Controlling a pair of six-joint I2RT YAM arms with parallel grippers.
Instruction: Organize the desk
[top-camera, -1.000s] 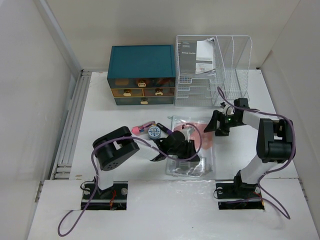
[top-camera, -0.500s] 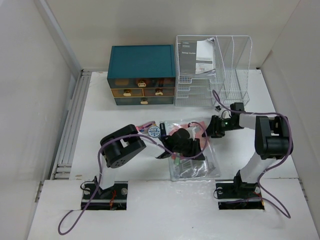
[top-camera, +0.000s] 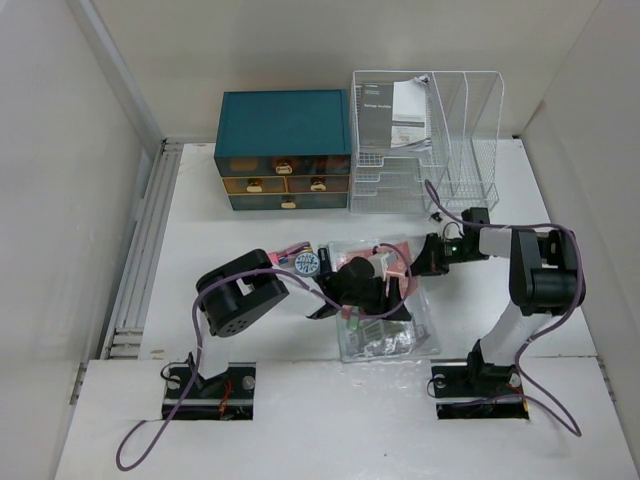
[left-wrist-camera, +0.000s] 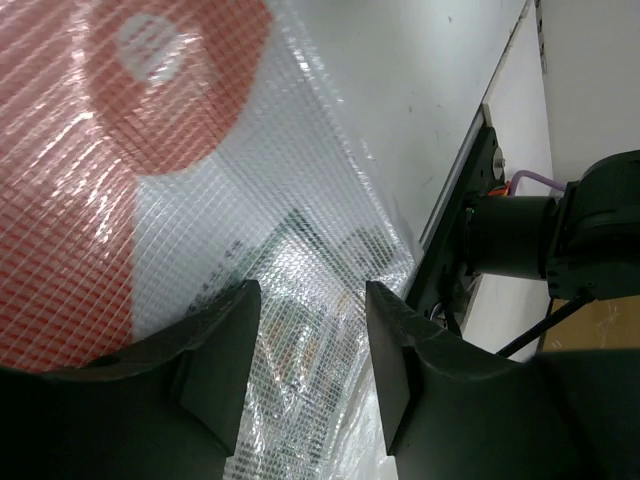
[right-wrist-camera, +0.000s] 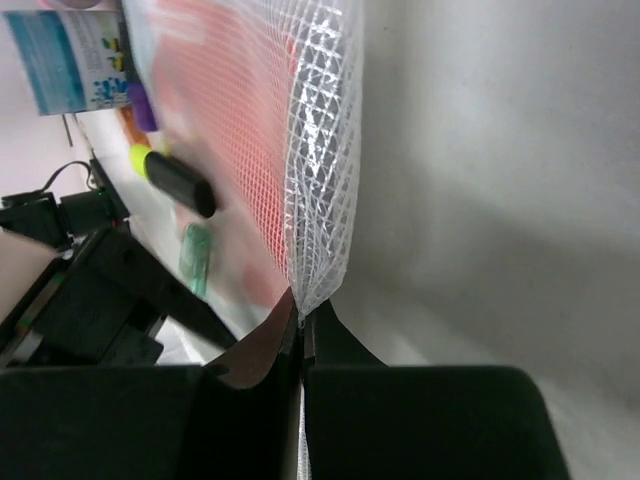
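Observation:
A clear mesh pouch (top-camera: 385, 318) holding small items lies on the white desk (top-camera: 220, 230) between the arms. My left gripper (top-camera: 378, 285) hovers over its middle. In the left wrist view this gripper (left-wrist-camera: 305, 350) is open, the mesh pouch (left-wrist-camera: 250, 200) and a red disc (left-wrist-camera: 150, 80) inside it showing beneath the gap. My right gripper (top-camera: 424, 258) is at the pouch's right edge. In the right wrist view it (right-wrist-camera: 301, 318) is shut on the pouch's (right-wrist-camera: 320, 150) mesh corner, which stands up from the jaws.
A teal drawer box (top-camera: 283, 150) and a white wire rack (top-camera: 425, 130) with papers stand at the back. A pink item (top-camera: 290, 252) and a round blue-white object (top-camera: 308, 264) lie left of the pouch. A black-and-yellow marker (right-wrist-camera: 175, 175) shows through the pouch.
My right gripper came down and left to the pouch's edge and shut on it. My left gripper's jaws widened over the pouch, and the pouch's far edge shifted a little.

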